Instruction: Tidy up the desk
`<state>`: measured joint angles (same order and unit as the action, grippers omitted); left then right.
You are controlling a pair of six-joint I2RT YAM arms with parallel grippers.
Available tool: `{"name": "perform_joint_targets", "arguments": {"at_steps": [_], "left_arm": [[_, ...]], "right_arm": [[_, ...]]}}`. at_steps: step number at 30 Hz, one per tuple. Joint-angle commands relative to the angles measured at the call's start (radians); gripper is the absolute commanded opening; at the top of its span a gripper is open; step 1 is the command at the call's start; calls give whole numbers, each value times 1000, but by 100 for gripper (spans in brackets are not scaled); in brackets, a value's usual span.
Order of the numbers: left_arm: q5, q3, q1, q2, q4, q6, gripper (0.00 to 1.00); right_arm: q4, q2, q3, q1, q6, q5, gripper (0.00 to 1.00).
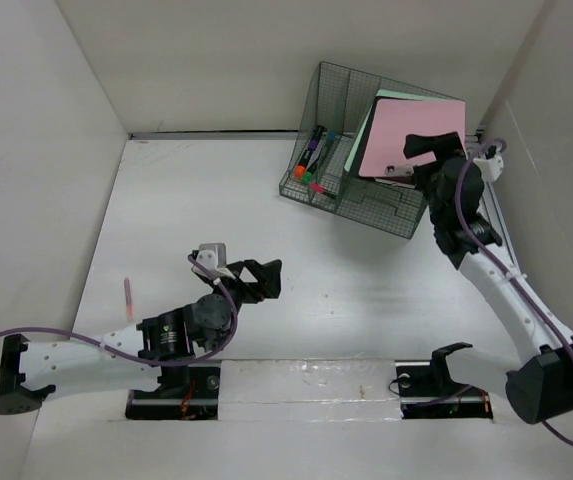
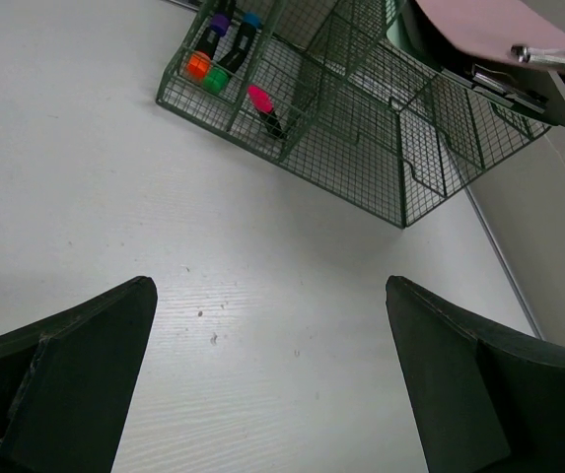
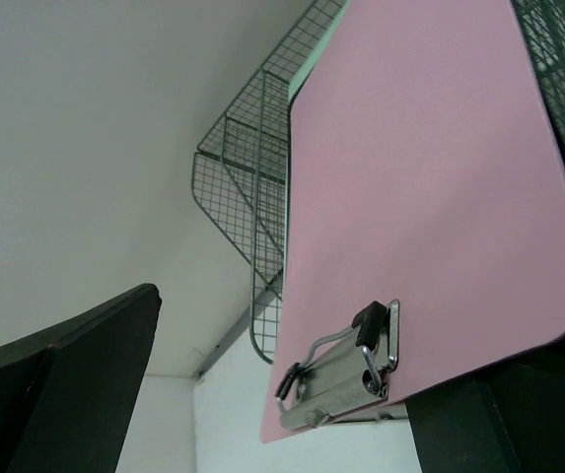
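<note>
The white desk (image 1: 366, 300) holds a dark green wire-mesh rack (image 1: 366, 205) at the back right. A pink clipboard (image 1: 413, 138) leans in the rack's rear slot, in front of a pale green board (image 1: 391, 97). My right gripper (image 1: 431, 150) is open at the clipboard's lower edge; in the right wrist view the clipboard (image 3: 430, 197) and its metal clip (image 3: 346, 370) lie between the spread fingers (image 3: 75, 384). My left gripper (image 1: 256, 278) is open and empty above the desk's middle; its wrist view shows bare desk (image 2: 262, 325) between the fingers (image 2: 75, 365).
Several markers (image 1: 311, 160) stand in the rack's front compartments, and they also show in the left wrist view (image 2: 218, 54). A pink pen (image 1: 127, 297) lies near the left wall. White panel walls (image 1: 36, 150) border the desk.
</note>
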<state>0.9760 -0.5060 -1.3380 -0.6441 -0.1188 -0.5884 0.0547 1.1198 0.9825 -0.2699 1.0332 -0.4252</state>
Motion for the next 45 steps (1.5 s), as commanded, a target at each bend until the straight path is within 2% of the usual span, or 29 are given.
{"name": "perform_joint_targets", "arguments": {"at_steps": [1,3,8,15,21,30,34,40,42,43,45], "left_arm": [[4,-45,0,1,-13,-1,99],[-3,-51,0,0,-13,10,99],[-13,-42,0,6,-34,19,99],[-31,-42,0,6,-15,12,99],[-59,-32,0,29,-19,7,99],[-72,-54,0,-3,-4,-4,99],[-63,-75,0,-16,34,-25,99],[-40,-74,0,24,51,-31,99],[-31,-71,0,50,45,-19,99],[-31,-71,0,50,45,-19,99],[-20,-81,0,63,70,-17,99]], "right_arm": [[-146,102,174,5,-145,48,100],[-249,144,277,5,-163,36,100],[-374,167,361,5,-291,-15,100],[-345,112,210,5,-286,-17,100],[-515,80,274,-15,-317,-90,100],[-589,-115,167,-15,-302,-173,100],[-506,-256,93,-35,-314,-188,100],[-360,-481,-20,-72,-507,-11,100],[-333,-550,-63,-72,-568,154,100],[-323,-572,-64,-72,-590,155,100],[-317,-618,-108,-72,-633,278,100]]}}
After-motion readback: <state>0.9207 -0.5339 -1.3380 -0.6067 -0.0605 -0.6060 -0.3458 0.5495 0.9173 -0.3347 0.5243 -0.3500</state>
